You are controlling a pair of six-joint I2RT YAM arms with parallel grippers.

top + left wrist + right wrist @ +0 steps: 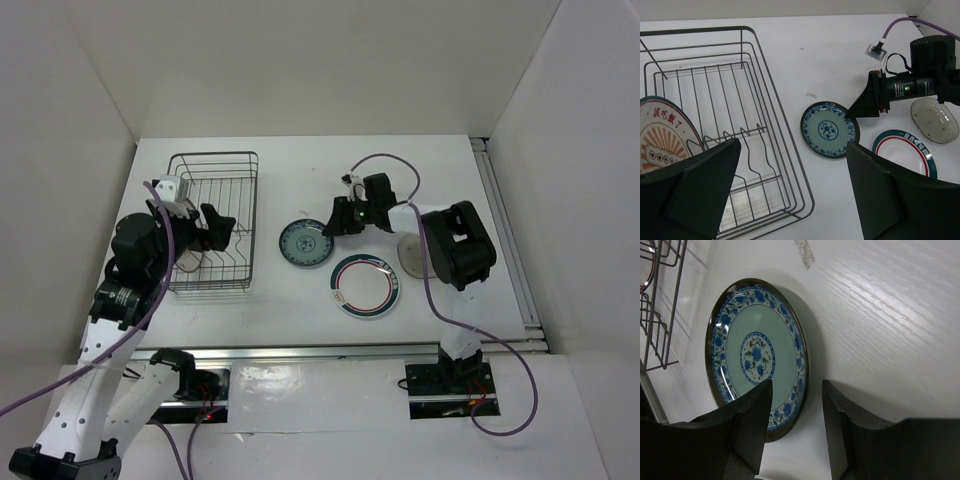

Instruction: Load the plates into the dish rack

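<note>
The small teal-patterned plate (303,243) lies flat on the table right of the dish rack (213,220). My right gripper (797,395) is low at its right edge, open. Its jaws straddle the rim of the teal plate (755,350), one finger over the plate and the other on the table side, with a gap still showing. The plate with the green-and-red rim (366,285) and the clear glass plate (412,253) lie nearby. The orange sunburst plate (660,135) stands in the rack's near left end. My left gripper (792,190) hovers wide open above the rack, holding nothing.
The wire dish rack (765,90) has upright prongs along its floor. White walls enclose the table on three sides. A purple cable loops over the right arm (455,245). A metal rail runs along the table's right edge (505,240).
</note>
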